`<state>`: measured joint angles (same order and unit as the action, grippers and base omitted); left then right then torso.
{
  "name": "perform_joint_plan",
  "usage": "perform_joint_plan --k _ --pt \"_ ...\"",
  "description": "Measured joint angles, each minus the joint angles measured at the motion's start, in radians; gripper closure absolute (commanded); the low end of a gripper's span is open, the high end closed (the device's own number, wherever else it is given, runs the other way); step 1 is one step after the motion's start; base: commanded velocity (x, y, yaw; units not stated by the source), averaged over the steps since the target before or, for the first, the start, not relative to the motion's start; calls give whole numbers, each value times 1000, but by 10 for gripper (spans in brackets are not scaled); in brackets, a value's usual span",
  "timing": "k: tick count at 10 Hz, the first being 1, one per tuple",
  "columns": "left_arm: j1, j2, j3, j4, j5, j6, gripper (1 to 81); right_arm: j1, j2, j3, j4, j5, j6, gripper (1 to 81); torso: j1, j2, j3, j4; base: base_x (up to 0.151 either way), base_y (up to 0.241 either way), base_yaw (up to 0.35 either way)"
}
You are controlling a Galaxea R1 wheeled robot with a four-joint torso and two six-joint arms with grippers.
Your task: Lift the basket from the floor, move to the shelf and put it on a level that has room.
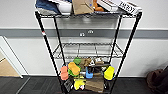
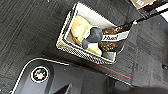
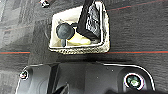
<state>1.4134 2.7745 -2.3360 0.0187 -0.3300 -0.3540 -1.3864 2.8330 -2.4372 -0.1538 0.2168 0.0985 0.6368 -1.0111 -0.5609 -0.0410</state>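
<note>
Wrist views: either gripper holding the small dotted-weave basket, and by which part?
Neither: the small dotted-weave basket sits on dark grey carpet floor.

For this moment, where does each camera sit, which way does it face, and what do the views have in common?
Head: high on the robot, facing forward at the shelf against a wall; no robot body seen.
Left wrist: on the left arm, looking down at the basket on the floor; dark robot plate along one edge.
Right wrist: on the right arm, looking down at the basket; same plate.
Both wrist views share basket and floor.
</note>
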Motion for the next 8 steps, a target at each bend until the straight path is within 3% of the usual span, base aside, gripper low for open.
perform_joint_plan --k 3,8 --pt "2 29 -49 0 0 0 10 -1 -1 -1 0 1 0 10 59 -94 -10 0 0 0 0" --pt "-1 46 -78 1 1 0 10 9 -1 -16 0 0 0 10 157 -249 -152 0 0 0 0"
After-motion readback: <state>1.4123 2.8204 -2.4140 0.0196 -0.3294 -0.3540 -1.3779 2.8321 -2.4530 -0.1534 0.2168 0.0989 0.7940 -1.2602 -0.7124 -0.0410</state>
